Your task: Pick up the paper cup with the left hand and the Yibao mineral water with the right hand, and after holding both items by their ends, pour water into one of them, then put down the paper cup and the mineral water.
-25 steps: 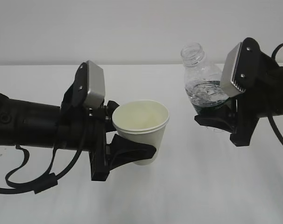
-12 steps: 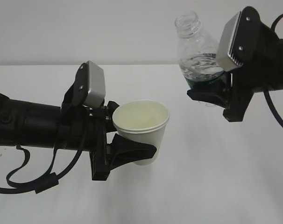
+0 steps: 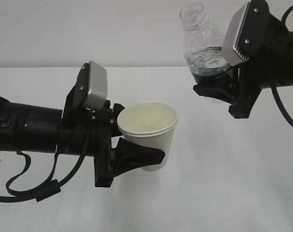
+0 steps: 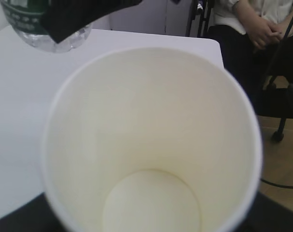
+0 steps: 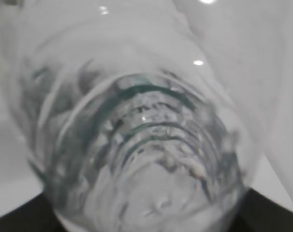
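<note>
My left gripper (image 3: 137, 157) is shut on the white paper cup (image 3: 149, 130) and holds it upright above the table. The cup fills the left wrist view (image 4: 151, 145), and its cream inside looks dry. My right gripper (image 3: 216, 92) is shut on the lower part of the Yibao mineral water bottle (image 3: 200, 46). The bottle is held high at the upper right, capless neck up and leaning slightly left, with water in its lower half. It is up and to the right of the cup, apart from it. The bottle fills the right wrist view (image 5: 137, 140); its base shows in the left wrist view (image 4: 45, 24).
The white table (image 3: 224, 183) lies below both grippers. A seated person (image 4: 253, 29) and a chair leg (image 4: 279, 130) show beyond the table's far edge in the left wrist view. Black cables (image 3: 25, 186) hang under the left arm.
My right gripper has lifted the bottle higher and slightly left, toward the cup. The left gripper and cup have shifted only slightly.
</note>
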